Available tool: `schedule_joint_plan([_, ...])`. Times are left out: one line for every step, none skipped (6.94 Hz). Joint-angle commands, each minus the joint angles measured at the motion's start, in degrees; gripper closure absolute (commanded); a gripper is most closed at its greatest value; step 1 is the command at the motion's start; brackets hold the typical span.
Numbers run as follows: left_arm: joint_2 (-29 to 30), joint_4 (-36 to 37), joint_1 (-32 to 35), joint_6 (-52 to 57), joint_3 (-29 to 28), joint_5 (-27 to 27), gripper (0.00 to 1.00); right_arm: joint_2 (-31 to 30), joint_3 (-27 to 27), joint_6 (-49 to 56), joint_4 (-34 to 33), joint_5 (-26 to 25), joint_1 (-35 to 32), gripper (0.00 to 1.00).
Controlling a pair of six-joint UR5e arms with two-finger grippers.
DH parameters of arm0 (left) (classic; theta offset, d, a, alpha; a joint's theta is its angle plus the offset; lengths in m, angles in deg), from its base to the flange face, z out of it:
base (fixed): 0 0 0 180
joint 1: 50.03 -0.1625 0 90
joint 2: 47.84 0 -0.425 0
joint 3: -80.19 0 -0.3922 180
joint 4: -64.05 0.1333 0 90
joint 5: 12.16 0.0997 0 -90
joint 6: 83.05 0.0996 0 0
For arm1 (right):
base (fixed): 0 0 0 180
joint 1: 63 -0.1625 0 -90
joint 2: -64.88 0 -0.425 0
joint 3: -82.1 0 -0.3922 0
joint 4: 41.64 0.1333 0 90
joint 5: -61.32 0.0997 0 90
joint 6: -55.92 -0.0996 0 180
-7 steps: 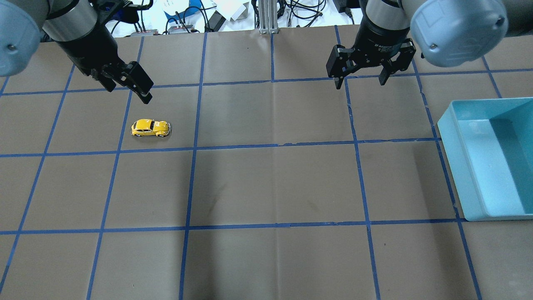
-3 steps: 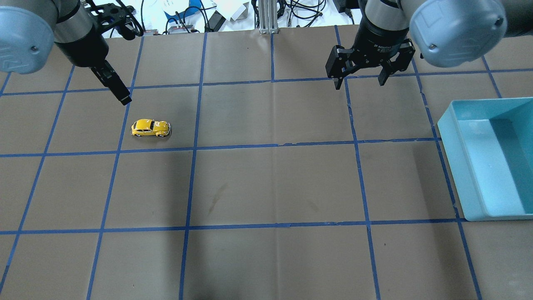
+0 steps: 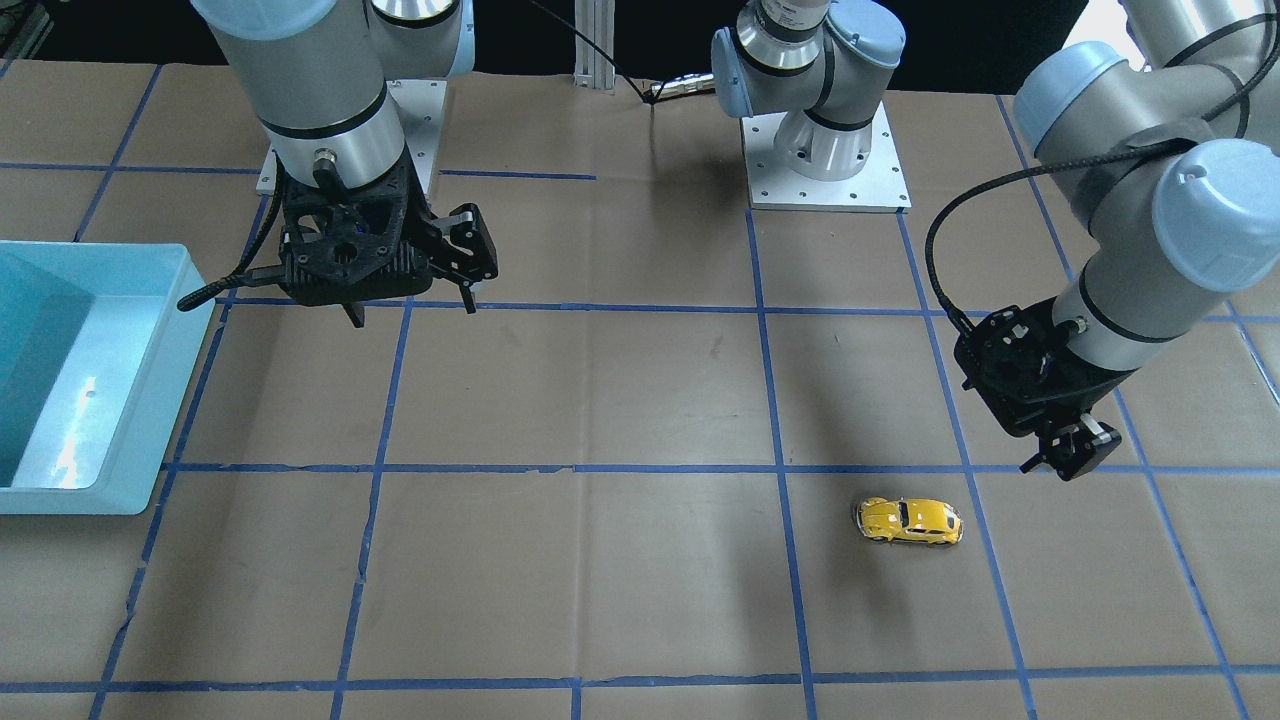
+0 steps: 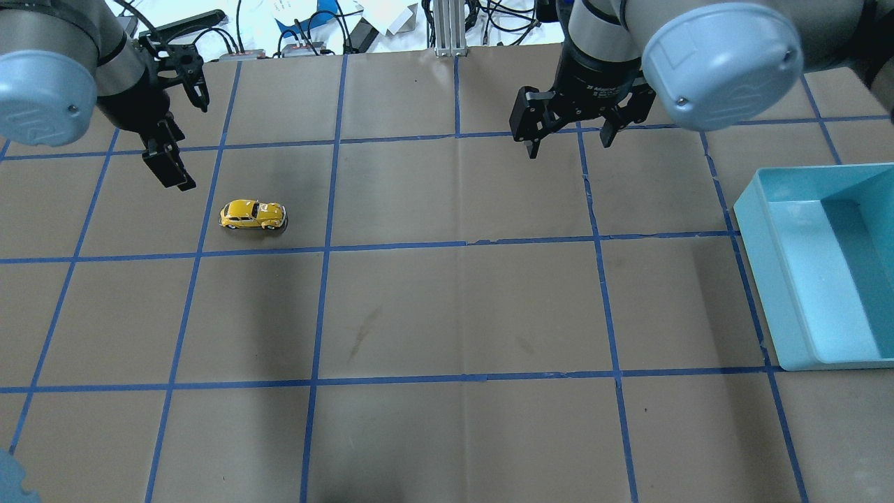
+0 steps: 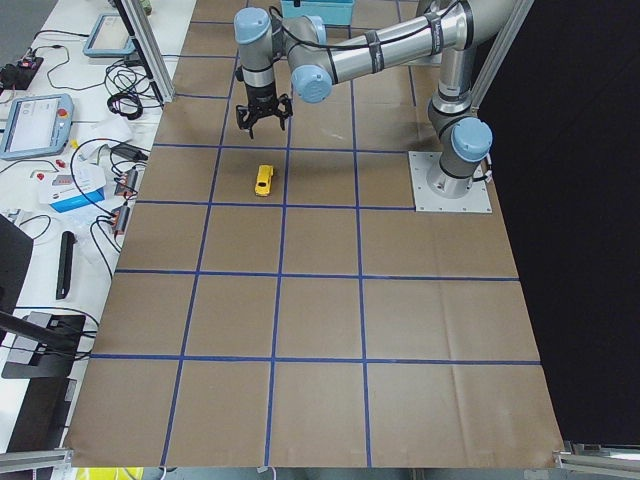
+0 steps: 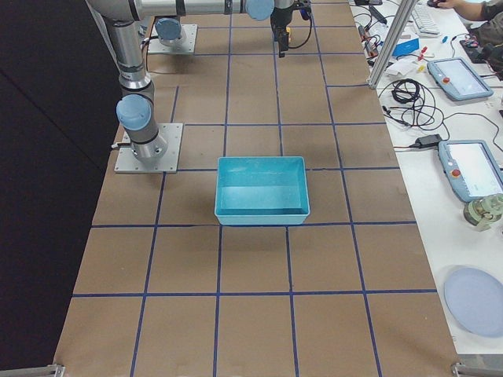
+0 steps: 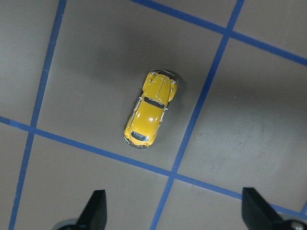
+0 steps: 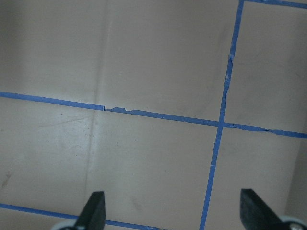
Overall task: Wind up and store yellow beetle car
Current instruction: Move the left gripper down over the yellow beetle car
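The yellow beetle car (image 4: 252, 214) stands on its wheels on the brown table, left of centre. It also shows in the front view (image 3: 908, 521), the left side view (image 5: 264, 180) and the left wrist view (image 7: 151, 109). My left gripper (image 4: 169, 166) hangs above the table, up and to the left of the car, apart from it. In the wrist view its fingertips (image 7: 96, 211) stand wide apart and empty. My right gripper (image 4: 569, 142) hovers over the far middle of the table, open and empty, with only bare table between its fingertips (image 8: 94, 211).
An empty teal bin (image 4: 753, 234) stands at the table's right edge; it also shows in the front view (image 3: 130, 420) and the right side view (image 6: 263, 214). Blue tape lines grid the brown table. Cables and tools lie beyond the far edge.
My left gripper has swung left and turned, now edge-on and left of the car. My right gripper has shifted left. The car has not moved.
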Motion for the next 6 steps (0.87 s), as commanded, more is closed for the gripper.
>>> schedule_joint_plan([1.70,11.25,-0.90,8.31,8.09,-0.75,0.00,0.37,0.35,1.01,-0.54,-0.88,0.16,0.00])
schedule_joint_plan([2.92,11.73,-0.90,11.28,9.86,-4.49,0.00,0.46,0.35,1.10,-0.46,-0.98,1.30,0.00])
schedule_joint_plan([5.98,13.39,-0.90,14.53,9.53,-4.97,0.00,0.46,0.35,1.28,-0.20,-0.89,3.14,0.00])
schedule_joint_plan([7.75,19.06,-0.90,15.17,9.97,-5.14,0.00,0.46,0.35,1.98,0.41,-0.72,4.73,0.00])
schedule_joint_plan([9.33,20.77,-0.90,17.88,8.93,-5.06,0.02,0.46,0.44,1.90,0.59,-0.45,5.09,0.00])
schedule_joint_plan([10.48,20.35,-1.07,21.04,8.92,-5.06,0.02,0.46,0.44,1.81,0.60,-0.19,5.09,0.00])
